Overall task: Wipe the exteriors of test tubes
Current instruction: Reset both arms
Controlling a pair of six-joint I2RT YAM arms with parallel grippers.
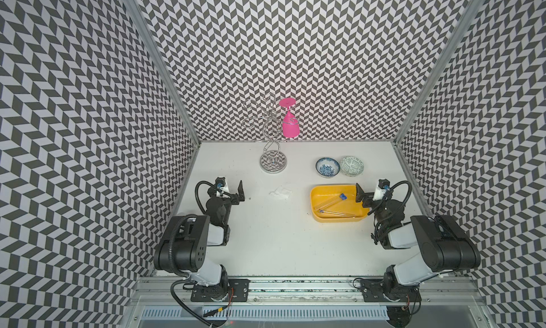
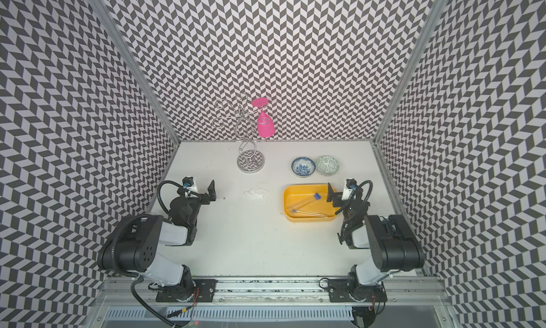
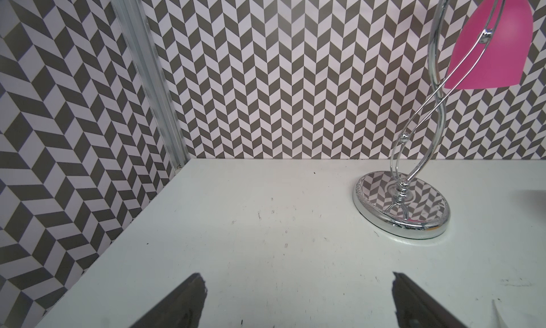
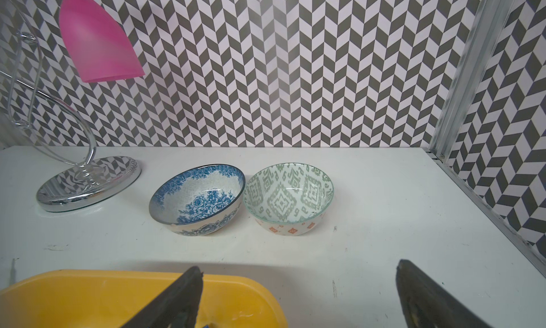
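Yellow plastic makes up the shallow, round-cornered tray (image 1: 335, 220) that sits on the white counter (image 1: 280, 238), right of centre in both top views. The three clear test tubes (image 1: 329, 202) with small blue caps lie inside it. Two slant together with their caps toward the tray's upper right, and the third lies along the lower wall with its cap at the lower left. The right tool (image 4: 300, 267) hangs at the tray's right edge, jaws spread wide and gripping nothing. In the right wrist view one finger is over the yellow rim and the other over bare counter. The left tool (image 3: 298, 276) is left of centre in the top views, well apart from the tray, also released and empty above bare counter. Between the two tools, near the middle of the frame, lies a crumpled white tissue (image 1: 280, 192), touched by neither. Above it, toward the back wall, a chrome wire stand (image 1: 273, 164) rises from a round mirrored base, and a pink stemmed glass (image 1: 289, 127) hangs upside down from one arm. Just above the tray two small ceramic bowls stand upright side by side, touching or nearly so: a blue floral bowl (image 1: 327, 167) on the left and a green-patterned bowl (image 1: 351, 165) on the right.
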